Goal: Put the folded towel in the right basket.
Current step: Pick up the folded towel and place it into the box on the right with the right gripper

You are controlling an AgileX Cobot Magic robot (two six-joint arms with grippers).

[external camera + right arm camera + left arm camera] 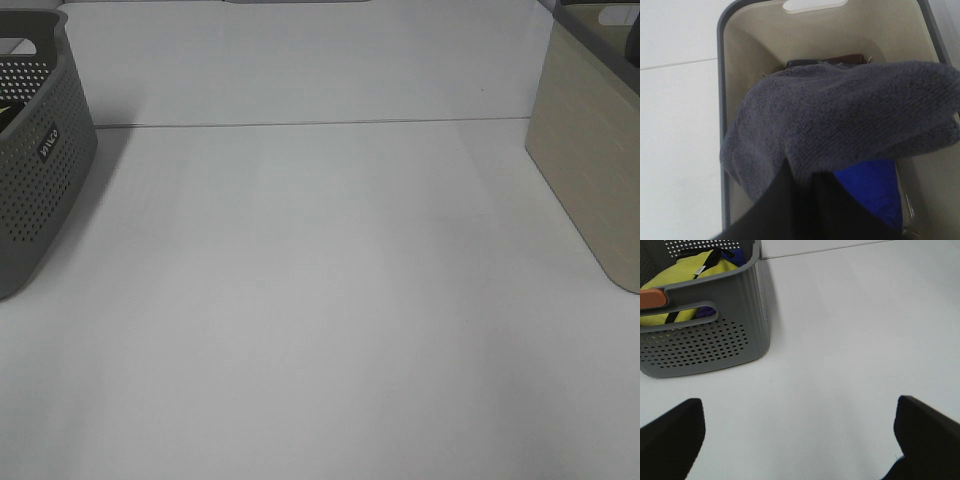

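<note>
From the right wrist: released now, the towel (855,115) could catch its wide flap on the rim of the right basket (747,60) and hang out; the right claw (807,185) is clamped on it above the basket's inside. From the left wrist: the left claw (800,437) is spread wide, empty, over the table (855,330); in the high view neither claw can be made out.

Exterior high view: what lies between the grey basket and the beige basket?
Nothing: between the grey basket and the beige basket the white table is bare, crossed only by a thin seam, as the exterior high view shows.
</note>
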